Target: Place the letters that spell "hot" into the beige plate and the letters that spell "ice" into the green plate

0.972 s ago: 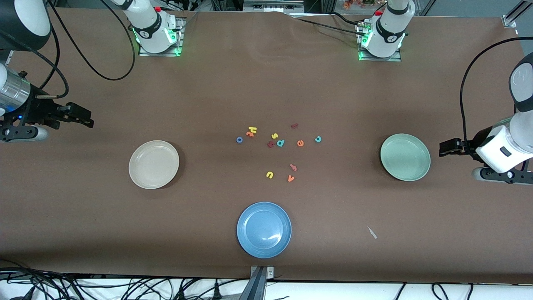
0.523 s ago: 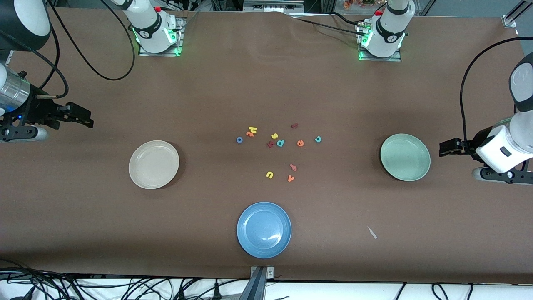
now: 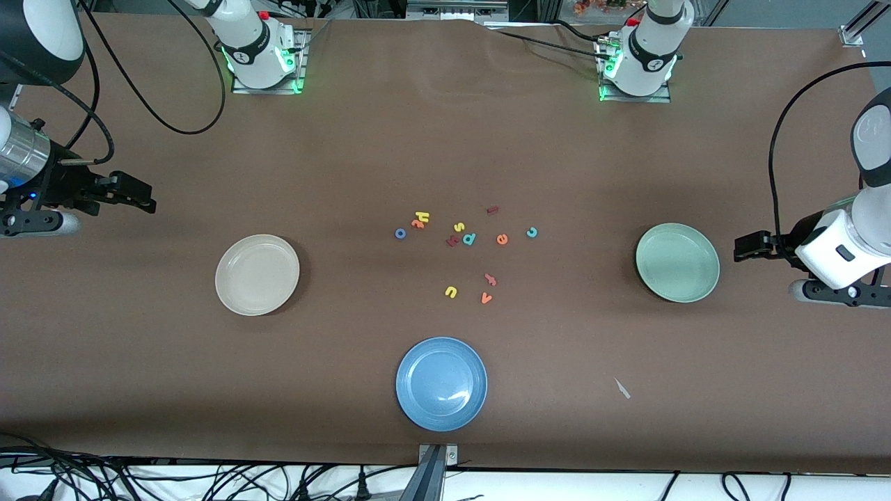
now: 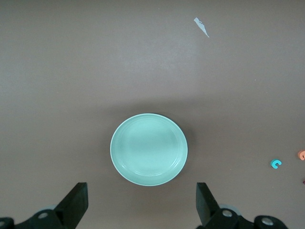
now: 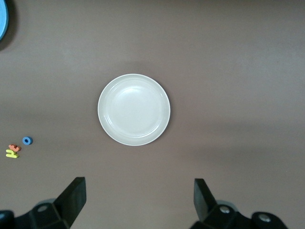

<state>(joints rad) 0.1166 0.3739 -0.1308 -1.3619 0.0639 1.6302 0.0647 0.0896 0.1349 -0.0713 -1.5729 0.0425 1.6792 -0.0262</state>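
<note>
Right gripper [image 3: 143, 198] hangs wide open and empty over bare table near the beige plate [image 3: 257, 274]. Letters [image 3: 463, 240] lie scattered mid-table, none plated. Green plate [image 3: 677, 262] sits bare; beside it the left gripper [image 3: 741, 248] waits, jaws spread, holding nothing.

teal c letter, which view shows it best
The front view: the teal c lies in the open on the table among the other letters. The left wrist view catches it near the picture's edge. The right wrist view does not show it.
</note>
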